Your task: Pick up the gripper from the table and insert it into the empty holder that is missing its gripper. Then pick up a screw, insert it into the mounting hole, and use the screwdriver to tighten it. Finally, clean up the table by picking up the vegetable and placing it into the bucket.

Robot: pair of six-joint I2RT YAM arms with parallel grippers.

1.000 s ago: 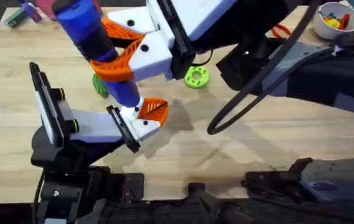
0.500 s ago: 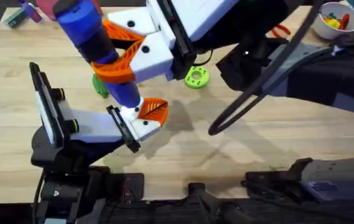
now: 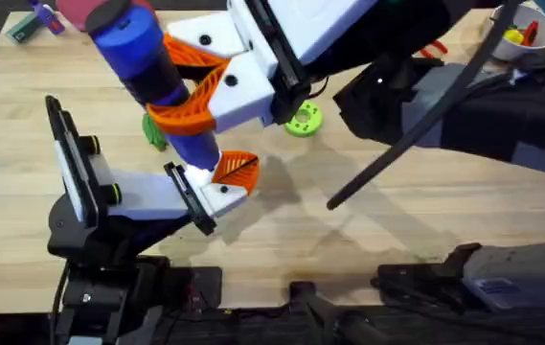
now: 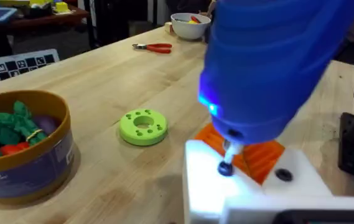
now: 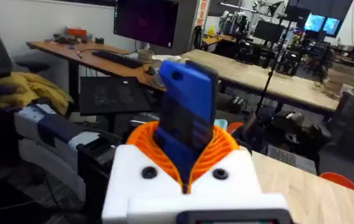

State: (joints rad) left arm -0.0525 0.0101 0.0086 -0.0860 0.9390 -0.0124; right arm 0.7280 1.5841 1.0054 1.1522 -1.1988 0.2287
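My right gripper (image 3: 191, 101) is shut on the blue screwdriver (image 3: 152, 72), which stands tilted over the left arm's tip. Its metal tip (image 4: 228, 152) rests on a dark screw (image 4: 225, 168) in the white holder (image 4: 251, 183). The orange gripper wedge (image 3: 237, 170) sits in that holder at my left gripper (image 3: 222, 184). In the right wrist view the screwdriver (image 5: 186, 118) sits between the orange pads (image 5: 217, 146). The bucket (image 4: 24, 168) holds green and red toy pieces. A dark green bit (image 3: 154, 132) peeks out beside the screwdriver; I cannot tell whether it is the vegetable.
A bright green disc (image 3: 302, 118) lies right of the screwdriver. Red pliers (image 4: 155, 47) and a white bowl (image 3: 516, 29) of small parts lie at the far right. Small tools (image 3: 37, 19) sit at the far left corner. Black cables hang over the right side.
The right gripper and the screwdriver have shifted slightly to the right. The hanging cable has swung a little. The left arm has stayed still.
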